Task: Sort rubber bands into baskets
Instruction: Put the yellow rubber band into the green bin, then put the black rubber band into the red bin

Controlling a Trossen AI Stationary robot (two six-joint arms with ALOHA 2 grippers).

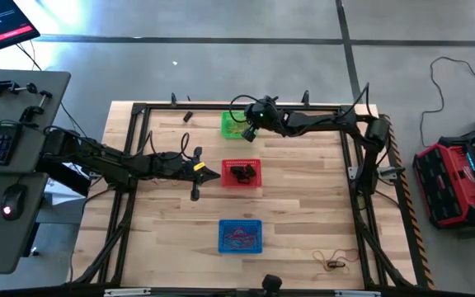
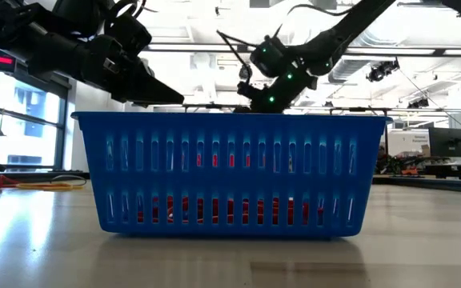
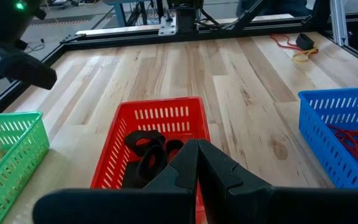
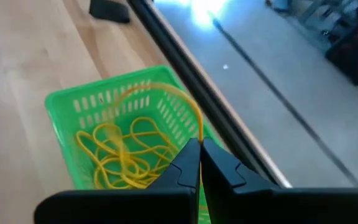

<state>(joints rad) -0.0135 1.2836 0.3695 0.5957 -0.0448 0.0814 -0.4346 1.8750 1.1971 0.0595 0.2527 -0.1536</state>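
From the overhead camera I see the three baskets in a column down the middle of the frame: the green basket at top, the red basket in the centre, the blue basket below. My right gripper hangs over the green basket with its fingers pressed together on a yellow band that arcs up from the yellow bands already piled inside. My left gripper sits just above the red basket's near edge, fingers pressed together and holding nothing I can make out; black bands lie in that basket. Red bands fill the blue one. I judge the sort nearly done: a few leftover bands remain at the lower right of the table.
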